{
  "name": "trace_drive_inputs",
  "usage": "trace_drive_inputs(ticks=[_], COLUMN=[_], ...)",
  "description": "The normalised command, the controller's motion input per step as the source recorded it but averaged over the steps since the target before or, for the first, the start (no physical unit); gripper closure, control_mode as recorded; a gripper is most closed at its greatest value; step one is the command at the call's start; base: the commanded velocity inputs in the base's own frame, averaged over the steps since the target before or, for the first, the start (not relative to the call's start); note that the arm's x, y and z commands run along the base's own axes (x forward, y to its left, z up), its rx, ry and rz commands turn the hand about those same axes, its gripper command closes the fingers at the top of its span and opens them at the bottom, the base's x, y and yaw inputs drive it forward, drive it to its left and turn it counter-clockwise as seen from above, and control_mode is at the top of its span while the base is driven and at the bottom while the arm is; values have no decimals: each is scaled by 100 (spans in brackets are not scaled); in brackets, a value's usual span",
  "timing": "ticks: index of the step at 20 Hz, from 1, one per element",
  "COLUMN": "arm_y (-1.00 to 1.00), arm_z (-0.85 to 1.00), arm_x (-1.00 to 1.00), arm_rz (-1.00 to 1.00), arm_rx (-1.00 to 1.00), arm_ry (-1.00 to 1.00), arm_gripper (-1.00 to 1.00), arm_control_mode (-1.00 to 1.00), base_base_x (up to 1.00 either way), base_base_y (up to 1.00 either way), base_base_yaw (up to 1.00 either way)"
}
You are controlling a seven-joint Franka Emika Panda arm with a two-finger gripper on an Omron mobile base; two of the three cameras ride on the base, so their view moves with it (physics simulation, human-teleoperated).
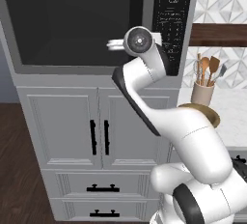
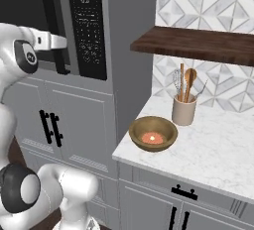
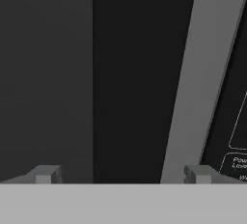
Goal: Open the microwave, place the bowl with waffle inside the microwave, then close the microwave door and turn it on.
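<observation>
Two grey fingertips [image 3: 47, 174] rise at the bottom of the hand view, spread wide and holding nothing, with the gripper [image 3: 121, 175] close up against the microwave door [image 3: 46, 73]. Its black vertical handle strip [image 3: 140, 73] fills the middle of that frame, a grey frame edge slanting to its right and the black button panel [image 3: 236, 121] at the far right.

From the left base view, the microwave [image 1: 72, 25] takes up the upper left of the frame, shut, above grey panelled cabinets [image 1: 62, 126] with black handles; dark wood floor [image 1: 14, 170] shows at lower left.

From the right base view, the bowl with waffle [image 2: 153, 133] sits in the centre of the frame on a white marble counter [image 2: 223, 149], near its left edge. Just behind it to the right stands a beige utensil cup [image 2: 184, 109] with wooden spoons. A dark wooden shelf [image 2: 198, 43] crosses the upper right, against patterned grey-white tile [image 2: 208, 1].
</observation>
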Motion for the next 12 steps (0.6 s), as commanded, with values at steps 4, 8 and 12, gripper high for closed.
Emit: trace_drive_inputs(ticks=[4,8,12], arm_y=[4,2,0], arm_z=[-32,-34,-37], arm_x=[34,41,48], arm_rz=[0,0,0], arm_rx=[-5,-3,-1], arm_ry=[0,0,0], arm_gripper=[-100,-100,-100], arm_control_mode=[-100,-100,-100], base_base_x=[0,0,0], base_base_y=[0,0,0], base_base_yaw=[0,0,0])
